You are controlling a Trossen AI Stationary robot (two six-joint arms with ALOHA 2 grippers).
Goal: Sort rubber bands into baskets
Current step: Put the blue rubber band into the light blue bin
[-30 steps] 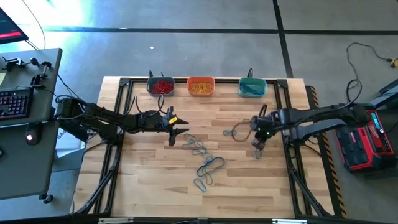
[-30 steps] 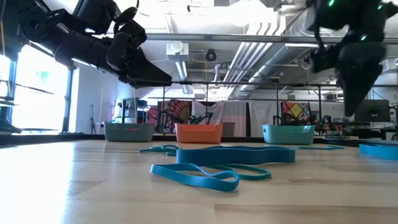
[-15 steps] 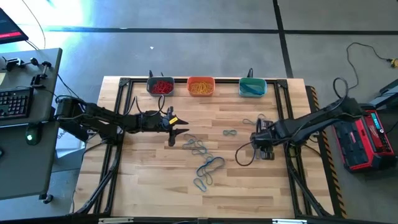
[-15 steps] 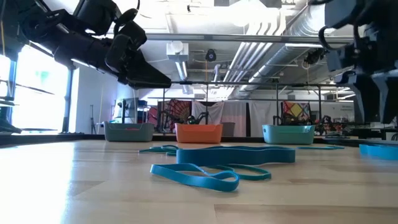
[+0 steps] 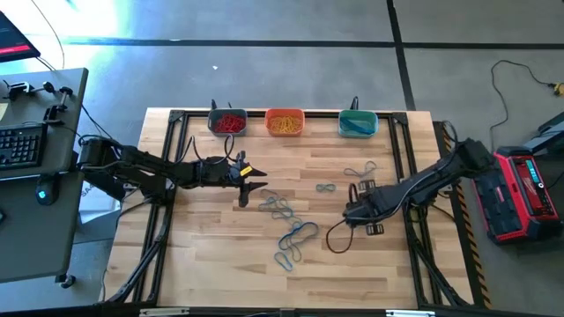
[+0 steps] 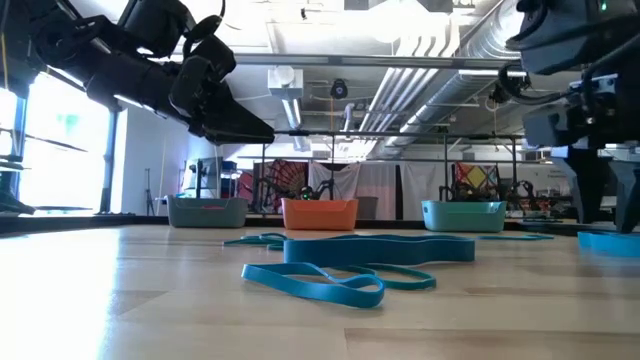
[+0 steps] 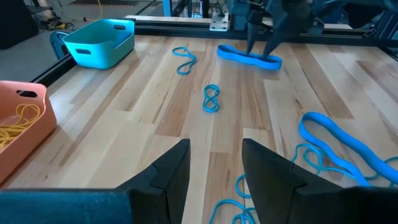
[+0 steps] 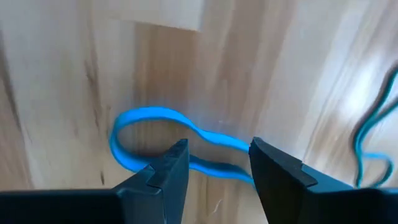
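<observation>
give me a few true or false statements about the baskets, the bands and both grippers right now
1. The teal-green plastic basket is at the right end of the row. True.
2. The orange plastic basket holds red bands. False: yellow ones; the red are in the grey-blue basket.
3. The right gripper is open over a blue rubber band on the wooden table. True.
4. The left gripper grips a band. False: open, empty.

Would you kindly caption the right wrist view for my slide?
Right gripper, fingers open, poised low over a blue rubber band lying on the wooden table.
</observation>
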